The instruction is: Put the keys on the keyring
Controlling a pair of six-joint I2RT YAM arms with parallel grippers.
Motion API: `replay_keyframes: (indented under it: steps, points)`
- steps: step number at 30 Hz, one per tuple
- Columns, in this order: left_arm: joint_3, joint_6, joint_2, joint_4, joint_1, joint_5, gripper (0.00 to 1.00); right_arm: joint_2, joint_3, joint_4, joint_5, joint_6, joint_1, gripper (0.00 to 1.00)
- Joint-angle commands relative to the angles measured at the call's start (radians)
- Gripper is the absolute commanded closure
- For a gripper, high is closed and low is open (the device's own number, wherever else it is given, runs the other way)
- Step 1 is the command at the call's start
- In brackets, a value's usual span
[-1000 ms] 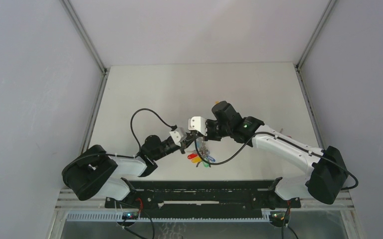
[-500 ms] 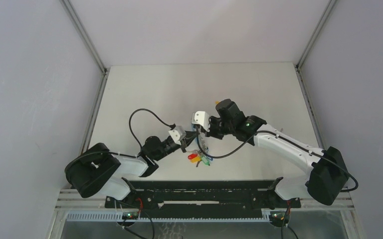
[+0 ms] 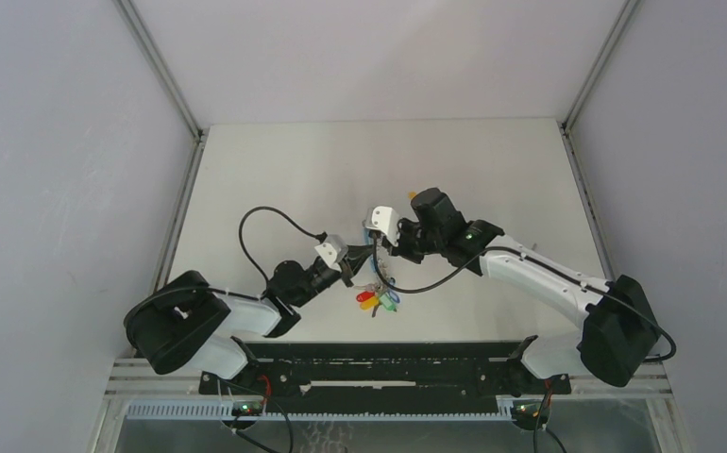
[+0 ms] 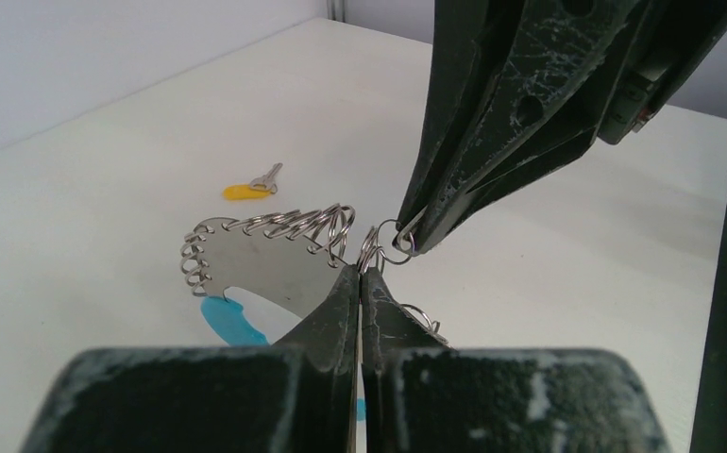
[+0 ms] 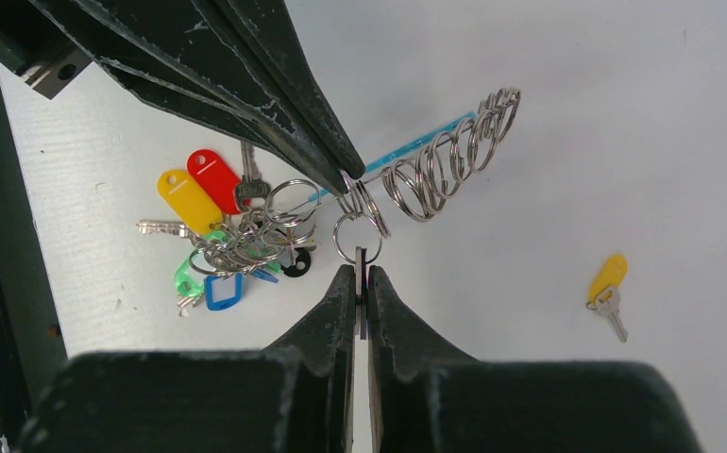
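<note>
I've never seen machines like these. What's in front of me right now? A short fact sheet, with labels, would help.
left gripper: shut, pinching a ring of the keyring
right gripper: shut on a small ring, tip to tip with the left one
keyring: many coloured tags, silver coiled rings, light-blue band
loose key: yellow tag, lying on the table, apart from both grippers
progress: the loose key is not yet on the keyring
</note>
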Motion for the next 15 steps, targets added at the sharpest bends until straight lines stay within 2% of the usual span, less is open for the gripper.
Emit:
replay_keyframes:
  steps: [1,5,11,15]
  points:
    - [-0.034,-0.05,-0.007,0.151,0.011,-0.141,1.0,0.027,-0.012,-0.033,0.052,0.032,-0.003,1.0]
    - [-0.031,-0.066,0.001,0.154,0.01,-0.151,1.0,0.041,-0.007,-0.029,0.067,0.04,0.017,1.0]
    - [-0.047,-0.025,0.004,0.152,0.01,-0.097,0.99,-0.032,0.035,-0.014,0.07,0.008,0.022,1.0]
    - [-0.054,0.004,0.003,0.15,0.01,-0.057,0.86,-0.047,0.095,-0.031,0.071,-0.037,0.029,1.0]
